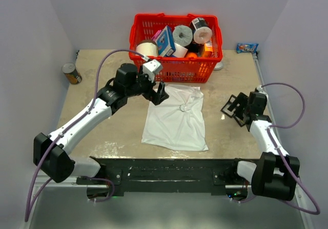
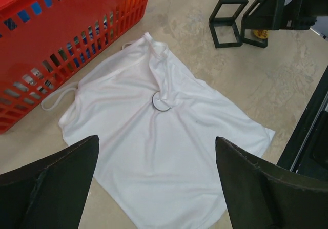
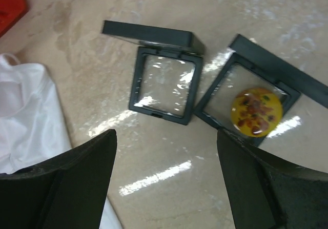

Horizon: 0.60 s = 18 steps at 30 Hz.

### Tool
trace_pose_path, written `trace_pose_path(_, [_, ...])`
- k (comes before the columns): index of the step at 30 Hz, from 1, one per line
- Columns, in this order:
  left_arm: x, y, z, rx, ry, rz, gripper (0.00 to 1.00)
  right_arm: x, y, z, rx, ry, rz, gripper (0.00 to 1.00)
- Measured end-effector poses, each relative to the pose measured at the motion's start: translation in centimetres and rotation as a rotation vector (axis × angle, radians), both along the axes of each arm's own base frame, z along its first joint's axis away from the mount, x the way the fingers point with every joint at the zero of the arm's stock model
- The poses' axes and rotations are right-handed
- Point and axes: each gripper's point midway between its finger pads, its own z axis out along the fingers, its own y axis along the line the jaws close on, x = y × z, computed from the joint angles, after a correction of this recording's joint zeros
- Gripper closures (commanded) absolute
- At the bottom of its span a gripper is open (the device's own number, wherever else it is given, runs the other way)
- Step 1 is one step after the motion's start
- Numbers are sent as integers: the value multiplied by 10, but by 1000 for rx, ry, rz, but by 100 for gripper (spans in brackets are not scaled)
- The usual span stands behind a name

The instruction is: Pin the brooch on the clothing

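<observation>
Beside red basket (image 1: 174,69) — T-shirt (image 1: 174,121) lies rumpled | brooch (image 3: 256,112) in open black case (image 3: 279,69) | left gripper (image 2: 156,139), right gripper (image 3: 166,132) — both spread

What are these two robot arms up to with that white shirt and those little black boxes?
Nothing is held yet. The left claw hovers open above the white T-shirt, spread on the table with a small dark ring on it. The right claw hovers open over two black frames; one holds the orange-gold brooch piece, not yet pinned on.
</observation>
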Motion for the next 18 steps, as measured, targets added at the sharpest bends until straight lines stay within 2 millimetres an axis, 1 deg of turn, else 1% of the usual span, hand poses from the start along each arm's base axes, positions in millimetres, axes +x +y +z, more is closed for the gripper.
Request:
trace_pose_path(3, [-4,6,-9,20,17,14,2,-9,-17,-5,-12,35,-64,19])
trace_pose_path(5, [-4,9,-20,43,42,25,7,-13,-24,-9,-24,55,-92,18])
trace_pose_path(7, [-5,12,-30,68,68,38,8,-18,-31,-14,-38,86,-120,19])
trace_pose_path(9, [-6,15,-36,87,86,47,9,-21,-37,-22,-47,121,-143,20])
trace_pose_path(13, [-5,18,-38,98,90,60,8,-29,-51,-36,-49,185,-195,20])
trace_pose_path(18, [-4,20,-40,109,91,76,8,-36,-66,-35,-63,191,-259,20])
